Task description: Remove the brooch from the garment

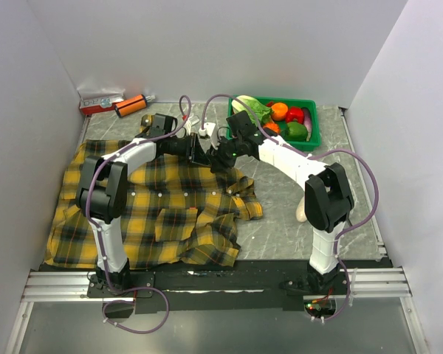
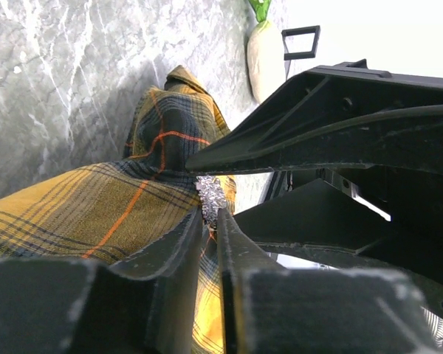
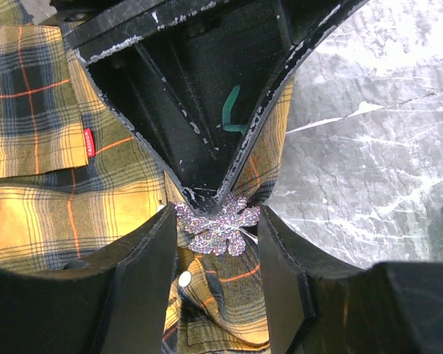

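The yellow-and-black plaid shirt with thin red lines (image 1: 170,214) lies spread over the left half of the grey marbled desk (image 1: 295,214). At its far right edge, near the middle of the desk, both arms meet over a raised fold. The left arm's fingers (image 2: 170,258) are pressed together, right at the edge of the glittery silver flower-shaped brooch (image 3: 218,225). The right arm's fingers (image 3: 140,265) grip the brooch from either side, touching its petals. A green bin of toy vegetables (image 1: 312,140) stands at the far right.

Your left hand (image 1: 204,153) and right hand (image 1: 220,158) nose to nose at the brooch (image 3: 217,225) on the garment (image 1: 162,214), green basket (image 1: 315,137) close far right, surface (image 1: 277,214) free near right
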`<state>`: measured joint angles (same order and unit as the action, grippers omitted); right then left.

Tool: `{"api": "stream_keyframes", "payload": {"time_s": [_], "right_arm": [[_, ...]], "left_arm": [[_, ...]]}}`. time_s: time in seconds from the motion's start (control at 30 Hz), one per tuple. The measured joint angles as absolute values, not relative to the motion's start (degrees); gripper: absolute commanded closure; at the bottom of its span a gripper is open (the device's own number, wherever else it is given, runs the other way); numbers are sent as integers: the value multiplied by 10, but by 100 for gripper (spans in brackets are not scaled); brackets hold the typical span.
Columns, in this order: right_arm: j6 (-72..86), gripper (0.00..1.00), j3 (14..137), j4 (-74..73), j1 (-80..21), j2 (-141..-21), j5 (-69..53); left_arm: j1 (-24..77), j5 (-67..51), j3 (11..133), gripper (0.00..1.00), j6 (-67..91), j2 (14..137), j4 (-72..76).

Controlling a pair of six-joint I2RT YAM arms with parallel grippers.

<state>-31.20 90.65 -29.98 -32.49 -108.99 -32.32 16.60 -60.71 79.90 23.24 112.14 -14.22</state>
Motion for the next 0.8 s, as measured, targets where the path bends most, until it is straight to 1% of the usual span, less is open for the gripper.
{"api": "stream_keyframes", "payload": {"time_s": [0.13,0.17,0.2,0.3,0.33,0.43,0.47,0.57,0.7,0.8], "right_arm": [[-312,74,907,-301,-325,-1090,-323],[-312,74,907,-301,-326,-1090,-322],[-312,73,907,-301,-326,-1090,-321],[-314,57,907,-302,-327,-1090,-318],[-314,48,907,-303,-328,-1090,-317],[-315,37,909,-313,-327,-1090,-311],[-314,35,911,-317,-326,-1089,-311],[-296,32,915,-338,-303,-1074,-339],[-235,31,932,-356,-214,-1033,-394],[-203,31,937,-352,-158,-1006,-403]], "left_arm": [[166,-617,799,93,235,1123,-140],[166,-619,799,99,237,1124,-138],[166,-621,799,99,237,1125,-137],[166,-626,800,99,239,1129,-131],[166,-629,801,99,239,1131,-131],[166,-632,808,99,230,1134,-142],[166,-629,813,99,215,1134,-155],[166,-622,856,99,141,1140,-240],[166,-614,988,99,-6,1178,-401],[165,-601,1070,99,-124,1199,-526]]}}
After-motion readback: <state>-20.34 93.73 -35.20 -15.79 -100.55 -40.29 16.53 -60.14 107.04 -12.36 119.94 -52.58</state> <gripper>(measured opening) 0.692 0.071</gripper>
